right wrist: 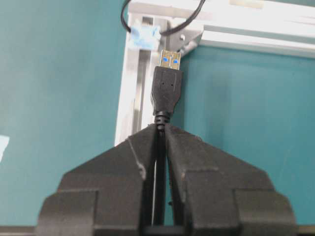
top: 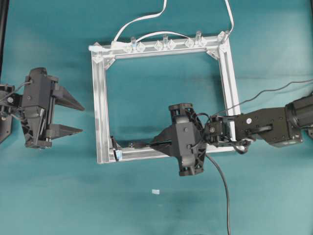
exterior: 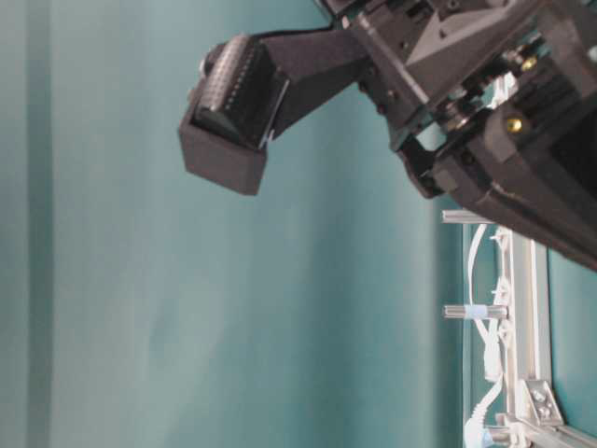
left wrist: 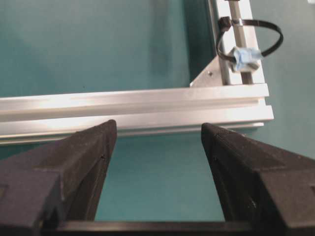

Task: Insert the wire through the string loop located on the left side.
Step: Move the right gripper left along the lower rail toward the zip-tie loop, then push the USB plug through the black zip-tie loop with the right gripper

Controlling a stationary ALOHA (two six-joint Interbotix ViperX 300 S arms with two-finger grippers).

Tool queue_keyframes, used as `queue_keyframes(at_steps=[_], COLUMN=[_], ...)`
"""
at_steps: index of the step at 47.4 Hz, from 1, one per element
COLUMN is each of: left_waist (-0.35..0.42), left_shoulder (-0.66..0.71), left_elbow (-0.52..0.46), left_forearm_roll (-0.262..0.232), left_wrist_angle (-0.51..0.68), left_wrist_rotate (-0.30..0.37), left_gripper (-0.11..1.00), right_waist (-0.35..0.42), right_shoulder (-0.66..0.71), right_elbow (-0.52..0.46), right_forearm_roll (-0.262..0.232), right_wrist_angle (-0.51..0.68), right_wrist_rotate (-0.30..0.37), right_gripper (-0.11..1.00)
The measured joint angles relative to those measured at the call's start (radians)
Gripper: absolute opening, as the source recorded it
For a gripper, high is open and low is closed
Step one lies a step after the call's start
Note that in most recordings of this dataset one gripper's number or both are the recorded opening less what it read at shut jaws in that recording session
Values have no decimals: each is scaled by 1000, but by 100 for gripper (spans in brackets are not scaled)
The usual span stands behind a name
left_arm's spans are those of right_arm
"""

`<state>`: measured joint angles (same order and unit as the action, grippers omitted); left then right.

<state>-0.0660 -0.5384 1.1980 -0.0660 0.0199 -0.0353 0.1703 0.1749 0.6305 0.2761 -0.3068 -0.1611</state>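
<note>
One slip is my worry: my right pincer [right wrist: 161, 129], clamped on the thin black wire [right wrist: 166, 91], holds its plug near the small dark string loop [right wrist: 129, 19], seemingly misaligned, so it could snag.

A square aluminium frame [top: 101, 105] lies flat on the teal counter [top: 49, 196]. Along its far rail stand several clear plastic clips [top: 165, 43], with a white cable [top: 142, 19] threaded past them and trailing off the far edge. A small pale scrap [top: 155, 192] lies near the frame's near rail.
</note>
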Motion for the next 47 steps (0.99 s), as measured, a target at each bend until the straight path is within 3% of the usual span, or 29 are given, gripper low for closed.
queue_keyframes(at_steps=[47], left_waist=[-8], left_shoulder=[0], left_elbow=[-2], left_forearm_roll=[0], left_wrist_angle=[3], left_wrist_rotate=[-2], left_gripper=[72], right_waist=[-8], right_shoulder=[95], right_elbow=[-110], right_forearm_roll=[-12], right_wrist_angle=[-6], right_wrist_rotate=[-2], right_gripper=[8])
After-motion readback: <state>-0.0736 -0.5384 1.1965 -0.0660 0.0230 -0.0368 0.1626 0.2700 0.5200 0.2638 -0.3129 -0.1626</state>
